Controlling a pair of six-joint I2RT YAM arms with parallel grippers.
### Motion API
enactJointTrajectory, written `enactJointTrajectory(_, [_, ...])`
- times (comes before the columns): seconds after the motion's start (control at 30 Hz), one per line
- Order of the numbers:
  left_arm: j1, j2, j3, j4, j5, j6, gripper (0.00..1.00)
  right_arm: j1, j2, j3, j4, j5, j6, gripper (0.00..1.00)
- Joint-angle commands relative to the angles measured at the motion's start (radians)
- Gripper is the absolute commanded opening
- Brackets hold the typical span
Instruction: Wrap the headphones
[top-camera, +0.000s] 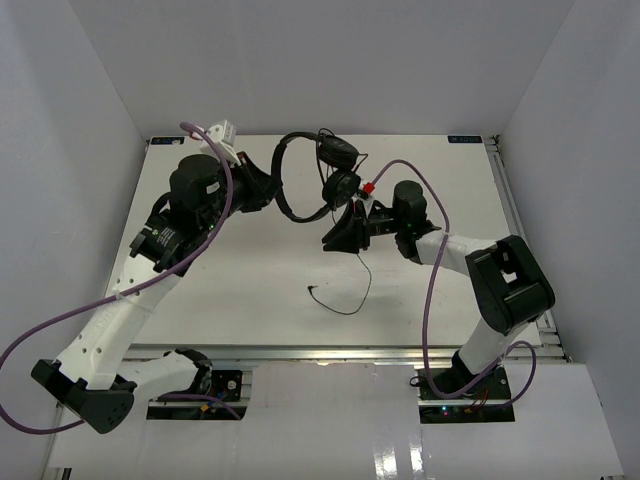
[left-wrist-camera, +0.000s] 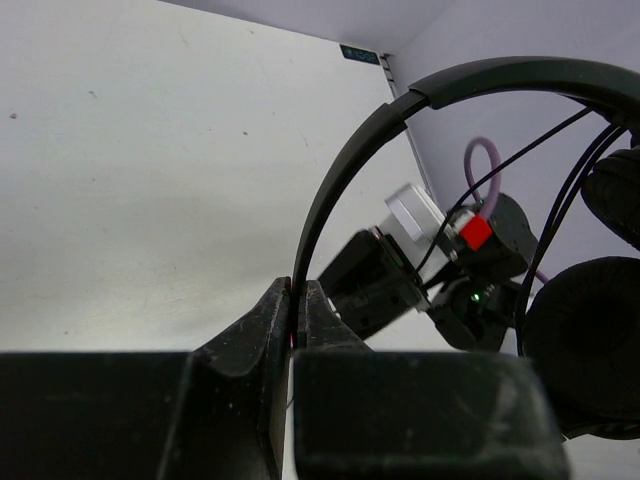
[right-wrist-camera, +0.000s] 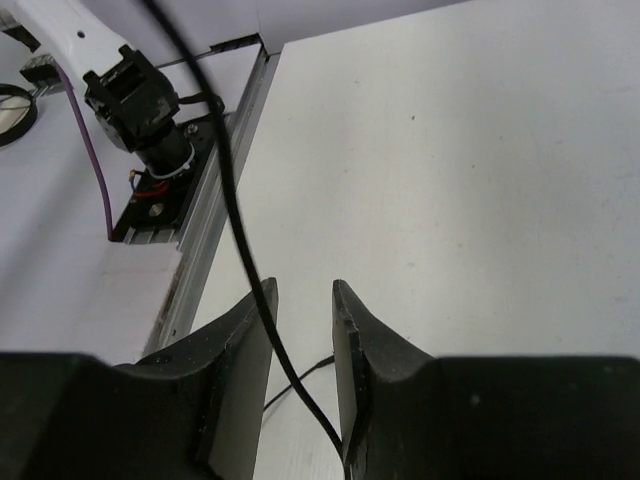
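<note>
The black headphones hang above the table at the back middle. My left gripper is shut on the thin headband; in the left wrist view the band runs down between the closed fingers. The two earcups hang to the right, both also in the left wrist view. The thin cord drops from the earcups to the table and ends in a plug. My right gripper is open just below the earcups, and the cord passes loosely between its jaws.
The white table has grey walls on three sides. A metal rail runs along its near edge, with the left arm's base beyond it. The right gripper's body shows close behind the headband in the left wrist view.
</note>
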Motion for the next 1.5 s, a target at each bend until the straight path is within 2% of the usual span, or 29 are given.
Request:
enactJointTrajectory(0.0, [0.002,-0.021,0.063,0.053,-0.128,-0.077,0.0,0.008,-0.082,-0.029,-0.07,0.002,-0.124,0.32])
enactJointTrajectory(0.33, [0.002,0.007,0.075,0.066,-0.322,-0.148,0.0,0.067,-0.227,-0.043,-0.439,0.057,-0.389,0.13])
enactJointTrajectory(0.47, [0.004,0.055,0.091,0.031,-0.436,-0.146,0.0,0.105,-0.296,0.01,-0.721,0.167,-0.586,0.1])
enactJointTrajectory(0.53, [0.01,0.086,0.098,0.014,-0.489,-0.136,0.0,0.137,-0.345,0.065,-0.913,0.28,-0.694,0.09])
enactJointTrajectory(0.7, [0.033,0.144,0.076,-0.011,-0.539,-0.086,0.0,0.233,-0.487,0.108,-1.143,0.489,-0.891,0.08])
enactJointTrajectory(0.77, [0.041,0.151,0.048,-0.015,-0.546,-0.064,0.0,0.235,-0.507,0.137,-1.205,0.549,-0.938,0.08])
enactJointTrajectory(0.93, [0.043,0.183,-0.043,-0.021,-0.536,-0.018,0.0,0.234,-0.523,0.222,-1.285,0.74,-1.039,0.08])
enactJointTrajectory(1.1, [0.042,0.251,-0.123,-0.018,-0.453,0.043,0.0,0.234,-0.503,0.327,-1.303,0.921,-1.124,0.08])
enactJointTrajectory(1.27, [0.039,0.278,-0.199,0.001,-0.363,0.119,0.0,0.236,-0.451,0.4,-1.261,1.023,-1.156,0.08])
enactJointTrajectory(1.47, [0.029,0.24,-0.316,0.051,-0.242,0.215,0.0,0.244,-0.374,0.44,-1.183,1.109,-1.16,0.08])
